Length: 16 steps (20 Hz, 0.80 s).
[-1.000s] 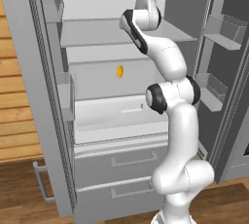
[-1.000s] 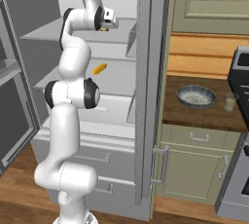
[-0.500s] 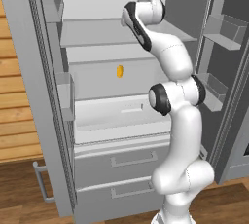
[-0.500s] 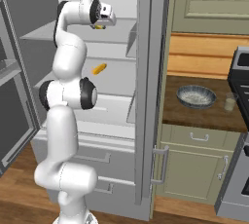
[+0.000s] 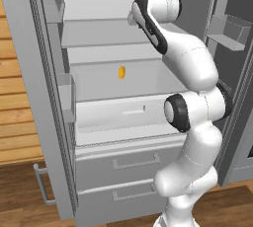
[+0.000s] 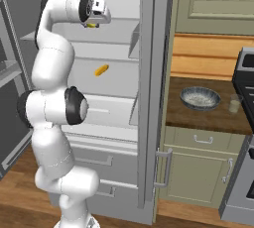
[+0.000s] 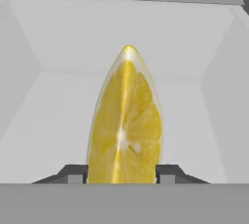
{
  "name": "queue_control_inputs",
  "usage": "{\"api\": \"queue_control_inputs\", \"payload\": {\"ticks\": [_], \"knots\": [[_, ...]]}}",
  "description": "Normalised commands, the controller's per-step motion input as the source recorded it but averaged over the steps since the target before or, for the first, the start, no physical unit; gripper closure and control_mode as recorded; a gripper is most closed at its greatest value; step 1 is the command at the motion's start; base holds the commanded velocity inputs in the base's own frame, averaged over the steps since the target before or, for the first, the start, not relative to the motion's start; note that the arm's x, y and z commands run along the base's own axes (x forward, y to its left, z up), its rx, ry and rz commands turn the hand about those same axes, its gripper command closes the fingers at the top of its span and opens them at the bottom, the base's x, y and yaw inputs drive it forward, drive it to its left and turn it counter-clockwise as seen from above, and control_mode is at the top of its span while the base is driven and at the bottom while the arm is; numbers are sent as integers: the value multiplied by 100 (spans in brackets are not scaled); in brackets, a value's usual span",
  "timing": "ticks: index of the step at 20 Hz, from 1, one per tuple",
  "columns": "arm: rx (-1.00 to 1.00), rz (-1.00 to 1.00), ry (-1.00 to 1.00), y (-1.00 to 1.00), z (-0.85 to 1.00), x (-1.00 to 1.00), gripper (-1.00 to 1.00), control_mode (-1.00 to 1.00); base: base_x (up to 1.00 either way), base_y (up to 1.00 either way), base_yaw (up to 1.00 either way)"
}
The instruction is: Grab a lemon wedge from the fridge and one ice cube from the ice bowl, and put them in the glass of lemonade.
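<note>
A home kitchen: an open fridge [image 5: 99,97] with white shelves, a stove [image 6: 245,73], green cabinets [image 6: 198,172], a wooden table [image 6: 208,115] and wood floor [image 6: 20,207].

The fridge [image 5: 99,122] is pretty roomy inside: both doors stand wide, so the front of it is open. The upper shelf [image 5: 94,31] has bare white walls behind and to both sides, with the lemon wedge [image 7: 125,121] sitting right between the fingertips [image 7: 73,173], touching both. One shelf down in the fridge, a small orange item [image 5: 121,72] stands alone with free space all around it. Door bins [image 5: 66,93] stick out along the fridge's left door, narrowing that side. The right door's edge [image 6: 151,93] walls the fridge off from the counter [image 6: 208,118].
</note>
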Motion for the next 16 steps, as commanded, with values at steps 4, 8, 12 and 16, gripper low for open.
{"api": "queue_control_inputs", "payload": {"ticks": [4, 8, 12, 16], "knots": [[0, 8, -11, 0, -4, -100, 100, -100, 0, 0, 0], [0, 8, -6, 0, -1, -100, 100, -100, 0, 0, 0], [0, 6, -1, 0, 0, -100, 100, -100, 0, 0, 0], [0, 3, 10, 0, -2, -100, 100, -100, 0, 0, 0]]}}
